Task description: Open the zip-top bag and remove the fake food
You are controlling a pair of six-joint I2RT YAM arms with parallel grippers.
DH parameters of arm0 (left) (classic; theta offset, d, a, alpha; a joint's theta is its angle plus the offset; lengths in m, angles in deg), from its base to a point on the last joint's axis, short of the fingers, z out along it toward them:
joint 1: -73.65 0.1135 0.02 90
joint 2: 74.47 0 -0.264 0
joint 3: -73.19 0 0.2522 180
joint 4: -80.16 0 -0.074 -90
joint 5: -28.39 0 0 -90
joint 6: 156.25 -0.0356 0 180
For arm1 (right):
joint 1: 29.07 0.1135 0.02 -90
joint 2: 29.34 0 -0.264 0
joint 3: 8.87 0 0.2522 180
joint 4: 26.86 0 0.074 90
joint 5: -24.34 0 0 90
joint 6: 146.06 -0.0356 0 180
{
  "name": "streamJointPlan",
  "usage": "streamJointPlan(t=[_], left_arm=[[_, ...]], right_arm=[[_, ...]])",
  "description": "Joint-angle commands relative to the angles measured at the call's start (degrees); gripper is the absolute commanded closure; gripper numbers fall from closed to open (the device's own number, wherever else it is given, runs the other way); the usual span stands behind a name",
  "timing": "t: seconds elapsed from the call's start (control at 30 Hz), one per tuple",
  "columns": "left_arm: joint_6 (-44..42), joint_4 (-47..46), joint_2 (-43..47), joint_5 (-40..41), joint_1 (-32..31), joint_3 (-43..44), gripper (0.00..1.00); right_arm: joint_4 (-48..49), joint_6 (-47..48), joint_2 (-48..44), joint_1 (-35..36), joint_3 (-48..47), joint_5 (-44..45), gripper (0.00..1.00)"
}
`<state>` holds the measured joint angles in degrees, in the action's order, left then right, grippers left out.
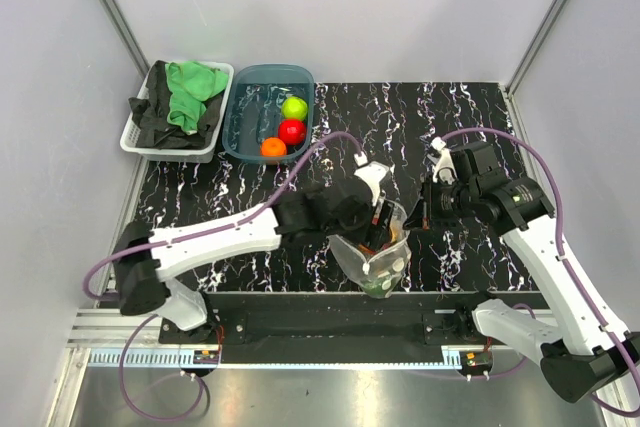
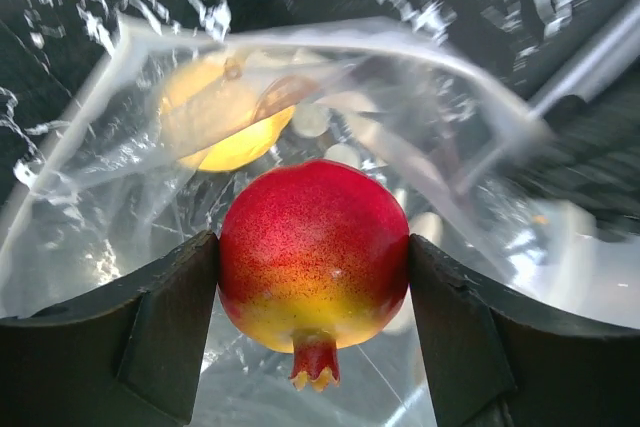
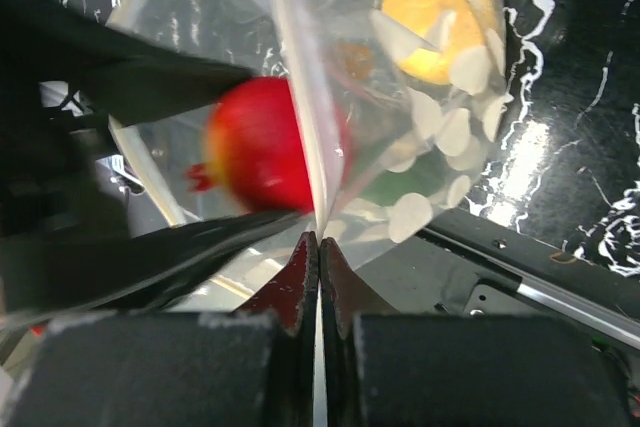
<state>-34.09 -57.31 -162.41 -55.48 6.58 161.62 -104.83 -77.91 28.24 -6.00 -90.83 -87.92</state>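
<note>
- Left gripper (image 2: 313,287), clamped around a red-yellow fruit (image 2: 310,232), fills the zip-top bag (image 2: 80,207) mouth.
- Right gripper (image 3: 318,252) pinches the bag's right rim.
- Bare tabletop (image 1: 455,112) lies open far right.

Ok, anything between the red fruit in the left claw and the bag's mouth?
Nothing solid that I can see. The left claw is shut on the red fruit in the zip-top bag's open top; only the floppy bag wall, pinched by the right claw, lies close beside it.
</note>
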Motion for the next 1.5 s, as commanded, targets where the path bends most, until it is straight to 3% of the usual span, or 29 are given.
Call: streamJointPlan(t=[0.0, 0.23, 0.4, 0.53, 0.73, 0.87, 1.07, 1.23, 1.47], left_arm=[[-3.2, -4.0, 7.8, -2.2, -0.2, 0.7, 1.00], [-4.0, -13.0, 18.8, -9.5, 5.1, -7.0, 1.00], [-2.6, -20.0, 23.9, -13.1, 15.3, -9.8, 0.98], [-2.0, -21.7, 22.4, -12.0, 23.4, -8.9, 0.99], [0.9, -22.3, 14.0, -5.3, 35.9, -4.4, 0.96], [3.7, -22.1, 6.4, -1.7, 43.7, -0.3, 1.00], [1.3, -12.1, -7.0, 14.3, 48.7, 11.2, 0.96], [-1.0, -11.3, -14.7, 14.0, 53.6, 15.0, 0.96], [-4.6, -8.5, -24.1, 14.8, 54.9, 18.8, 0.96]], right_arm=[[-1.0, 2.0, -1.1, -0.3, 0.2, 4.0, 1.00], [-0.7, 2.0, -2.4, -0.3, 2.0, 4.2, 1.00], [-0.7, 2.3, -3.4, -0.3, 2.7, 3.5, 1.00], [-0.3, 2.8, -2.9, -0.3, 1.8, 3.1, 1.00], [-0.1, 3.9, -1.4, -0.3, 1.1, 2.7, 1.00], [0.4, 5.2, -0.8, -0.3, 0.3, 1.4, 1.00], [0.4, 7.1, -0.4, -0.3, -1.4, 0.8, 1.00], [0.7, 7.4, -0.3, -0.3, -2.5, 1.6, 1.00], [2.6, 4.9, -0.6, -0.3, -2.0, 2.7, 1.00]])
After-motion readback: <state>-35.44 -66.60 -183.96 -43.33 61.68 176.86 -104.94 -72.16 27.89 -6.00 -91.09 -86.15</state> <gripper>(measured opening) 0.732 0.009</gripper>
